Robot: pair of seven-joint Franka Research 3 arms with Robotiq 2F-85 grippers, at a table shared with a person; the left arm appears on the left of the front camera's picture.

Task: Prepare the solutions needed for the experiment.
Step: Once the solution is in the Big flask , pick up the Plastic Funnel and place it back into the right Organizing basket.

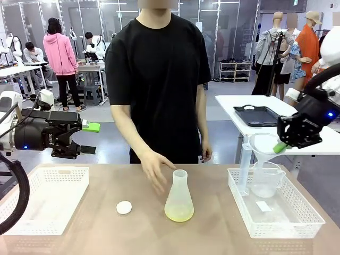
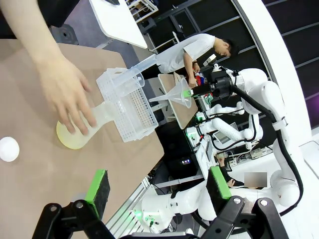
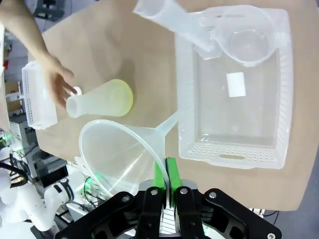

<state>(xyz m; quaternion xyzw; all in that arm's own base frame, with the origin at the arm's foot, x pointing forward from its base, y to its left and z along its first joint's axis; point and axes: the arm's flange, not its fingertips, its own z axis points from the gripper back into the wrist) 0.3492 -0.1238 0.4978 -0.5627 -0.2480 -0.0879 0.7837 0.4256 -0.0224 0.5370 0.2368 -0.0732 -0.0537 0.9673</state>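
- Gripping a clear plastic funnel [image 1: 262,142] by its thin rim, the right claw [image 1: 280,147] hangs above the white perforated basket [image 1: 276,231] at the right end of the brown counter [image 1: 212,236], its 2 green pads pinched tight on the wall.
- Inside that basket stand a clear handled beaker [image 1: 265,180] and a tall thin measuring cylinder [image 1: 245,166], both just under the funnel.
- Hovering at the opposite end, the left claw [image 1: 87,138] is spread wide and carries nothing.
- A small pool of pale yellow-green solution [image 1: 179,214] lies in the bottom of the frosted conical flask [image 1: 179,196], which stands upright and uncapped at mid-counter, well apart from the funnel.
- A small white round cap [image 1: 124,207] rests on the counter to the flask's left.
- The person's hand [image 1: 156,171] reaches over beside the flask's neck; whether the fingers touch it cannot be told.
- The step in hand looks to be seating the funnel in the handled beaker's mouth.
- Doing it well likely means keeping the funnel over the basket, turning its stem straight down, and centring it over the beaker before lowering.
- A slow descent seems wise: the beaker looks light and empty, so a sideways nudge at the rim could tip it.
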